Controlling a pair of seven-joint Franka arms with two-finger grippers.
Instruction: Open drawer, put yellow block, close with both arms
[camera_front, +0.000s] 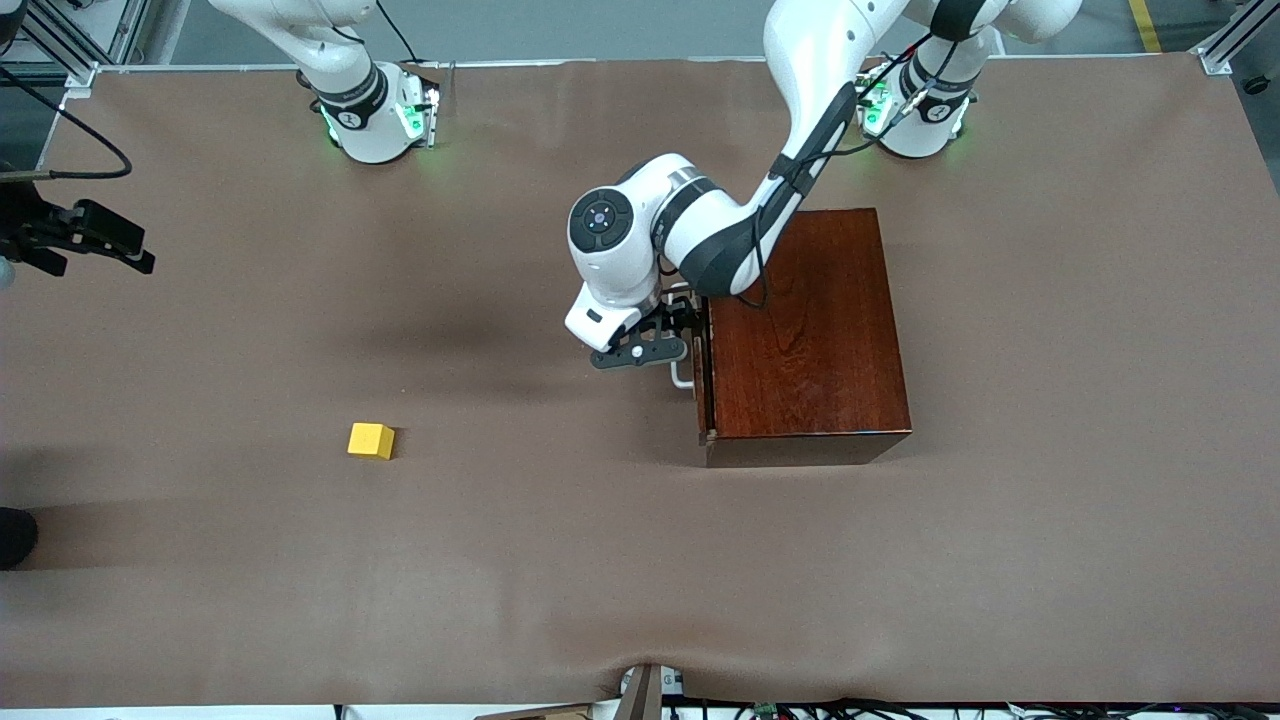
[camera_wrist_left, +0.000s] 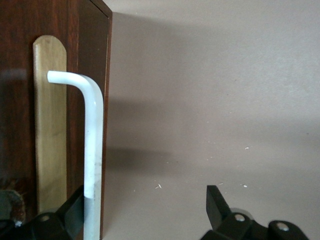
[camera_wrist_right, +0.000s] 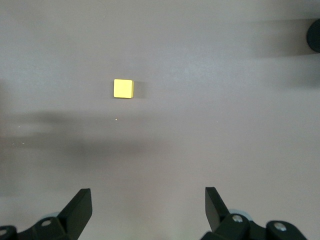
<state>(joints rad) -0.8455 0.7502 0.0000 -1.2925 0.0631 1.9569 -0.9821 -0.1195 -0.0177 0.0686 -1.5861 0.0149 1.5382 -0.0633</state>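
Jaws of left gripper (camera_wrist_left: 145, 212) open at one drawer (camera_wrist_left: 50, 125) handle, one yellow block (camera_front: 371, 440)

Front cam high, faces robots; wrist cams look down, share table (camera_front: 640, 560).

Brown cloth-covered table (camera_front: 1050, 560), wrinkled at its near edge, framed by aluminium rails (camera_front: 1232, 40) at the corners, over grey floor (camera_front: 600, 30) with yellow line (camera_front: 1145, 25).

The wooden box (camera_front: 815, 330) sits on the surface (camera_front: 1050, 400) toward the left arm's end, its drawer (camera_wrist_left: 50, 125) shut. The left end effector (camera_front: 655, 345) is at the drawer's handle (camera_wrist_left: 92, 145). The yellow block (camera_front: 371, 440) lies well apart, toward the right arm's end, nearer the front camera.
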